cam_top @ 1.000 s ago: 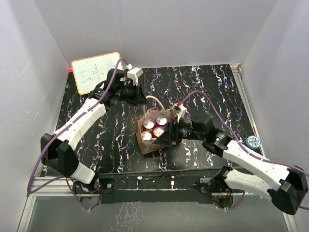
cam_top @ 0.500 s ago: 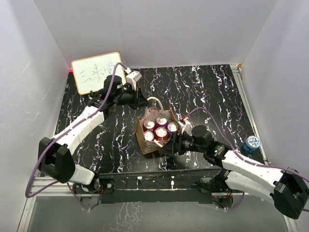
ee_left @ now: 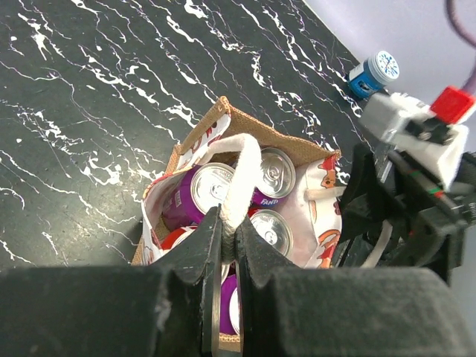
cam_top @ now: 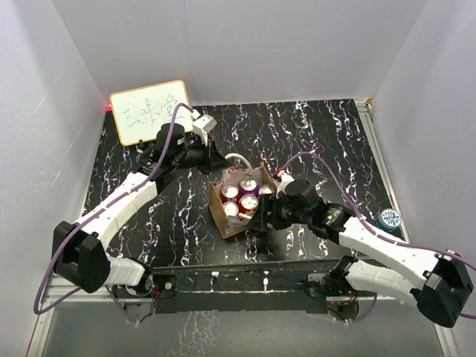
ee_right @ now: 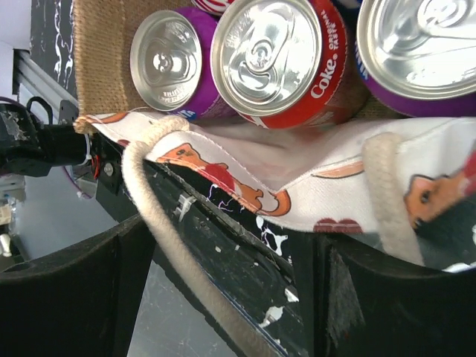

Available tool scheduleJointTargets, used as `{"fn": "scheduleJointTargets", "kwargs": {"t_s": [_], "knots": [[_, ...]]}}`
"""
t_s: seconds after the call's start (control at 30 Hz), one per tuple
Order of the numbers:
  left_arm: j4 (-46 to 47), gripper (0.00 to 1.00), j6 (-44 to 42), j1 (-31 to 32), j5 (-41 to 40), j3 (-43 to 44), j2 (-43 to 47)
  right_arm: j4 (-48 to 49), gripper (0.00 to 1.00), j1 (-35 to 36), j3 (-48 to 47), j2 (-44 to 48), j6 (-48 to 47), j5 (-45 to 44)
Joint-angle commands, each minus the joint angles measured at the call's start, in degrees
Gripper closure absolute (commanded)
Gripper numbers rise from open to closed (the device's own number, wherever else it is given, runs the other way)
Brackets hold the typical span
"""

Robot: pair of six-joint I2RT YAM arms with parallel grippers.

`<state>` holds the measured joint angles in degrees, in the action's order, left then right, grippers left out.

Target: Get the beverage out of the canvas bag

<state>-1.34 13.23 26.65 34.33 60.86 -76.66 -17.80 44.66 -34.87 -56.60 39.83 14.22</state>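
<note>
The canvas bag [cam_top: 223, 220] stands mid-table, tan with a pale patterned side [ee_right: 297, 178]. Several beverage cans stand upright in it: a red Coke can [ee_right: 275, 56] and purple cans [ee_left: 208, 186]. My left gripper [ee_left: 227, 223] is shut on one white loop handle [ee_left: 244, 171], holding it up at the bag's far side [cam_top: 217, 158]. My right gripper [cam_top: 256, 212] is at the bag's near right side, just outside the patterned wall. Its jaws are open, and the other white handle [ee_right: 160, 216] hangs loosely between the fingers [ee_right: 74, 290].
A blue can [cam_top: 388, 219] lies alone near the table's right edge, also seen in the left wrist view [ee_left: 374, 72]. A whiteboard [cam_top: 149, 110] leans at the back left. White walls enclose the black marbled table [cam_top: 312, 134].
My right gripper has moved down beside the bag's right side and its jaws have spread wider. The left arm drew slightly to the front and left, still holding the handle.
</note>
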Motion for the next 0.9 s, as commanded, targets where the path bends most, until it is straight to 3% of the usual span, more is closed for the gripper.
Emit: {"fn": "scheduleJointTargets", "kwargs": {"t_s": [0.0, 0.27, 0.47, 0.63, 0.87], "knots": [[0.8, 1.00, -1.3, 1.1, -0.3, -0.2, 2.1, -15.0, 0.24, -0.2, -7.4, 4.1, -4.8, -7.9], [-0.3, 1.00, -2.1, 2.0, -1.9, 0.2, 1.4, -23.1, 0.20, -0.3, -20.3, 5.1, -8.6, -13.9], [-0.2, 1.00, -1.9, 2.2, -2.3, 0.1, 1.3, -25.1, 0.20, -0.2, -30.2, -4.4, -15.1, -21.1], [-0.4, 1.00, -1.8, 2.4, -3.0, 0.2, 1.1, -24.0, 0.20, -0.3, -35.1, -12.3, -18.3, -21.7], [-0.8, 1.00, -1.9, 3.0, -3.6, 0.2, 0.4, -25.9, 0.34, -0.2, -39.4, -21.9, -23.5, -25.6]]}}
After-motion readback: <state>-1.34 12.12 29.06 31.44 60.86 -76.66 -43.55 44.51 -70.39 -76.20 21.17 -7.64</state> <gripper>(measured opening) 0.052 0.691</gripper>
